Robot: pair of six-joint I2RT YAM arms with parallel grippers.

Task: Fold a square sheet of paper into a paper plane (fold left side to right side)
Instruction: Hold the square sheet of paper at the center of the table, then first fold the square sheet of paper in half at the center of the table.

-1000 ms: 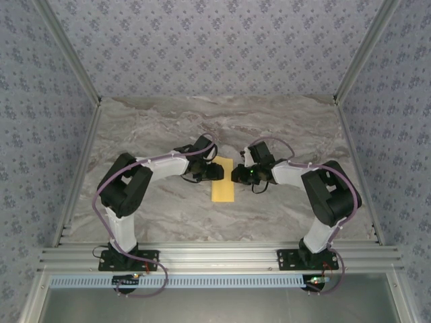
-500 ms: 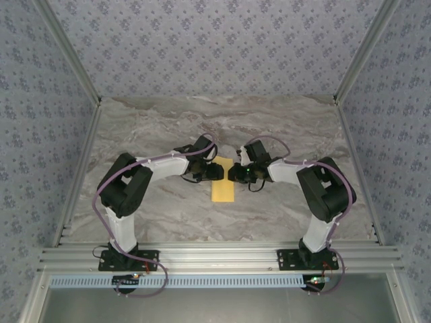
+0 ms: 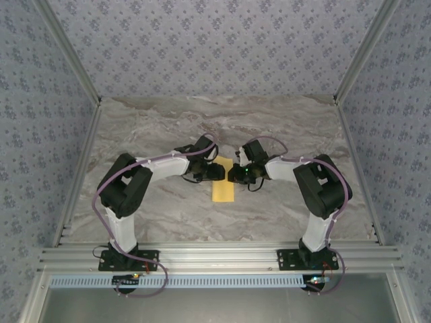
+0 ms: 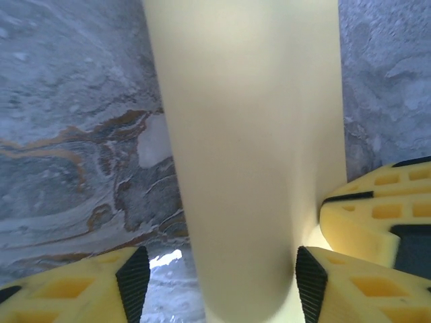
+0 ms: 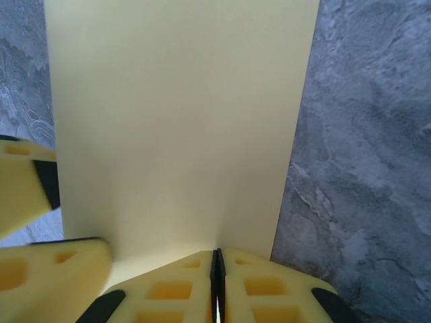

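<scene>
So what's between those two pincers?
The square sheet of paper, folded to a yellow strip, lies between the left pincer and the right pincer, seen from the top view.

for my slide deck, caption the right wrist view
right fingers pinch the folded square sheet of paper on the marble table

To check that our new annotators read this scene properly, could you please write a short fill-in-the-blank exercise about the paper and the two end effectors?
1. The yellow sheet of paper lies on a ___-patterned table.
2. The left end effector has its jaws ___, with the paper's rounded fold between them.
3. The right end effector has its jaws ___ at the paper's edge.
4. In the top view, the paper lies ___ the two end effectors.

Missing words: marble; open; shut; between.
</scene>
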